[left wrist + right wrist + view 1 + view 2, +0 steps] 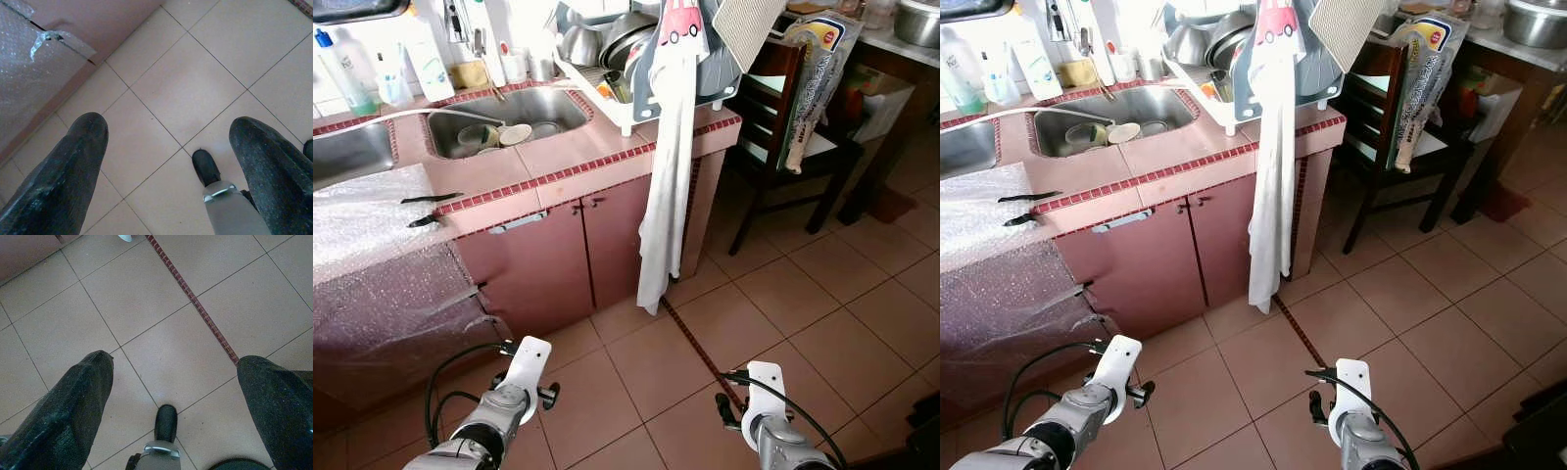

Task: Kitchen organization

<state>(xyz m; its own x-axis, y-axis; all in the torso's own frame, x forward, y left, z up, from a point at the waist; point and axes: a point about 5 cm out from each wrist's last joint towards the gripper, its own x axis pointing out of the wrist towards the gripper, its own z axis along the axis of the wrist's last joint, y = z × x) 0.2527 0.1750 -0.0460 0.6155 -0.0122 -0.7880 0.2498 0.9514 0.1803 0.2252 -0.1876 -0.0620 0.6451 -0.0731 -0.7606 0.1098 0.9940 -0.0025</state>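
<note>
The robot faces a pink tiled surface (578, 162) with a steel sink (538, 110) set into it. In the sink lie a few dishes (499, 135). On the ledge behind stand bottles (347, 73) and a cup (514, 66). Right of the sink, a dish rack (607, 59) holds metal bowls and pans, and a long white cloth (668, 186) hangs from it down past the cabinet doors (568, 259) almost to the floor (783, 304). Bubble wrap (362, 225) covers the left end of the surface and drapes down its front. Further right, a dark wooden chair (783, 127) carries a printed bag (818, 78).

Both arms hang low over the tan tiles. The left tool (168, 142) has its two fingers (73, 166) spread wide, nothing between them, the wrapped cabinet corner just beyond. The right tool (173, 377) is likewise spread and empty, above a dark red strip (195, 303) that runs across the floor.
</note>
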